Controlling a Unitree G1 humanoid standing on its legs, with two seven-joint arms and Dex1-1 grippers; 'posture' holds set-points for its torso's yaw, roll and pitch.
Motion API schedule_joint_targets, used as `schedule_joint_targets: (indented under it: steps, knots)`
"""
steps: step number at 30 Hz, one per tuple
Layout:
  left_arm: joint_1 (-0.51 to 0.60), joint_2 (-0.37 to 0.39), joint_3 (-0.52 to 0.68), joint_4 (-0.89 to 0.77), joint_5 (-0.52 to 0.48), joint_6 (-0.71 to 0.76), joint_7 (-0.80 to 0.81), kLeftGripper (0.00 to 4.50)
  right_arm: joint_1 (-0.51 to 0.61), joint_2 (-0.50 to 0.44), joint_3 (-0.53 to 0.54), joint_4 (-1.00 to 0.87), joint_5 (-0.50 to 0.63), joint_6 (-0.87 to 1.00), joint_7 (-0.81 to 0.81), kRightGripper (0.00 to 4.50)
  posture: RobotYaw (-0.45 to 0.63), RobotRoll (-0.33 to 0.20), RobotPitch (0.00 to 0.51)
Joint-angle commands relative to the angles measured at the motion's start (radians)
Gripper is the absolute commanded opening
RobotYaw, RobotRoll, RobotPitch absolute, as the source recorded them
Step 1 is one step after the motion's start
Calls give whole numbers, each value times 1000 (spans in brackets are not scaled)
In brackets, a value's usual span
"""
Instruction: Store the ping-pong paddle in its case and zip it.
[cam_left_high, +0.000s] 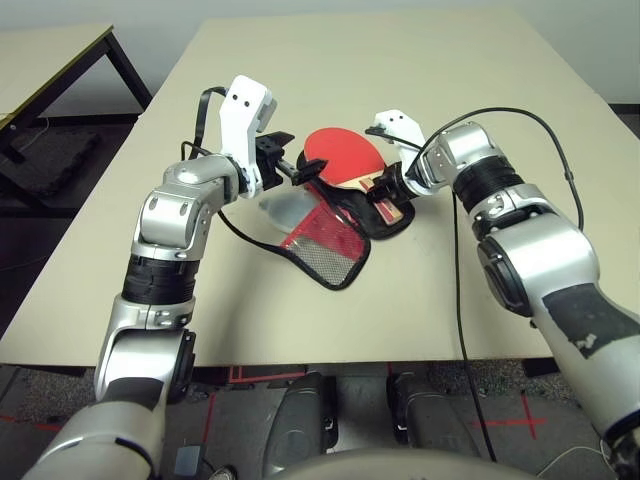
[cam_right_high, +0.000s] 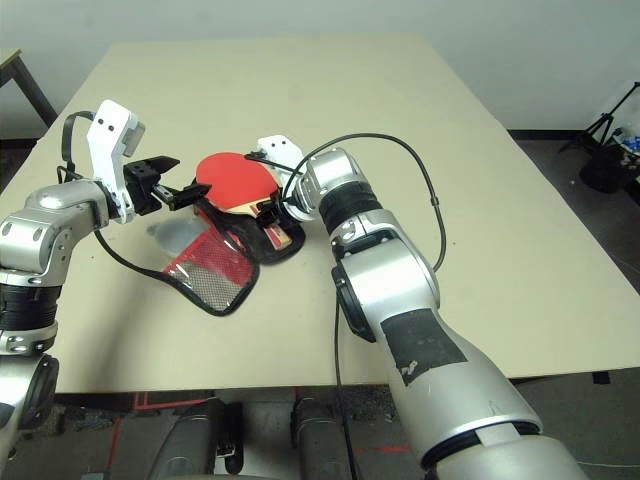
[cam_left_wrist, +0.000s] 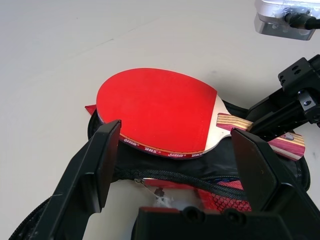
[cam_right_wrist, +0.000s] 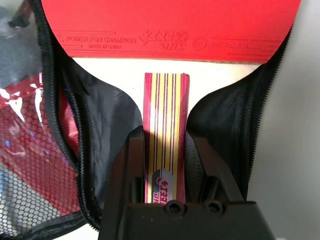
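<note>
Right pincer (cam_right_wrist: 165, 150) grips the ping-pong paddle (cam_left_wrist: 157, 112) handle over the unzipped case (cam_left_high: 335, 245); left pincer (cam_left_wrist: 175, 160) gapes empty.

paddle (cam_left_wrist: 157, 110): bright red rubber face, small white lettering along its lower band, pale wood throat, handle (cam_right_wrist: 166, 125) striped red, yellow and dark lengthwise with a small silver-and-red badge near the butt
case (cam_left_high: 330, 240): red fabric, black edging and black zipper, black lining, black hex mesh pocket over red
both grippers black, left gripper (cam_left_wrist: 180, 165), right gripper (cam_right_wrist: 167, 165)
forearms silver with white wrist housings
worktop (cam_left_high: 420, 90) plain beige
</note>
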Motion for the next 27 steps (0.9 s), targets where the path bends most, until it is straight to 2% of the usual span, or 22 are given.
schedule_joint_targets:
  steps: [1, 24, 25, 27]
  knots:
    - [-12, 0, -3, 25, -3, -3, 2, 4500, -12, 12, -23, 11, -8, -28, -7, 1119, 75, 0, 121]
    - [-62, -17, -3, 96, -9, -35, 1, 4500, -24, 12, -48, -9, -18, 7, 5, 1119, 38, 0, 104]
    - [-64, -18, -3, 98, -9, -36, 1, 4500, -25, 12, -46, -13, -17, 13, 9, 1199, 39, 0, 104]
    - [-66, -19, -3, 101, -9, -38, 1, 4500, -26, 16, -46, -21, -15, 19, 15, 1854, 38, 0, 103]
